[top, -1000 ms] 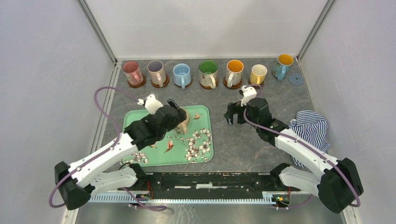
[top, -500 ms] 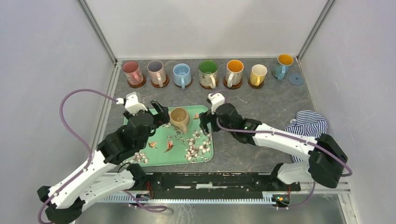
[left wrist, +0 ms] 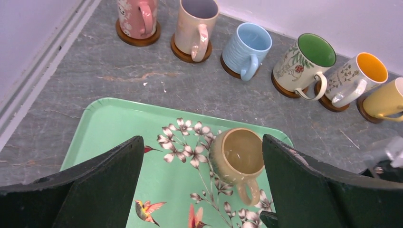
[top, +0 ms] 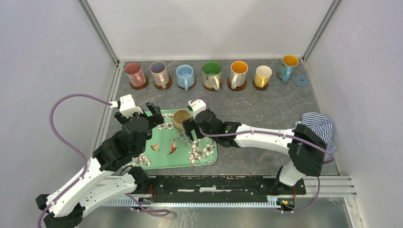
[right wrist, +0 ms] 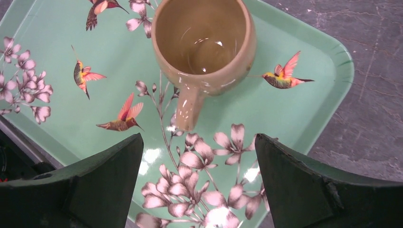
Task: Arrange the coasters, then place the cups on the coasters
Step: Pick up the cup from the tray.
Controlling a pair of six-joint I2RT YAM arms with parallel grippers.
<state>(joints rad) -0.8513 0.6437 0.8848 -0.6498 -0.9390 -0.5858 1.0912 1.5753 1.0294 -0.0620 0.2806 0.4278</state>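
A tan cup stands upright on the green floral tray. In the right wrist view its handle points toward my right gripper, which hangs open just short of it over the tray. My left gripper is open too, above the tray to the cup's left, with the tan cup near its right finger and untouched. Along the back, the pink, lilac, light blue, green, orange and yellow cups each sit on a wooden coaster.
At the back right, a teal cup with an orange inside stands on the bare table next to a blue-grey coaster. A striped cloth lies crumpled at the right side. Grey walls close in the table.
My right arm has swung left from the table beside the tray to the tan cup's handle. My left arm has drawn back to the left, away from the cup.
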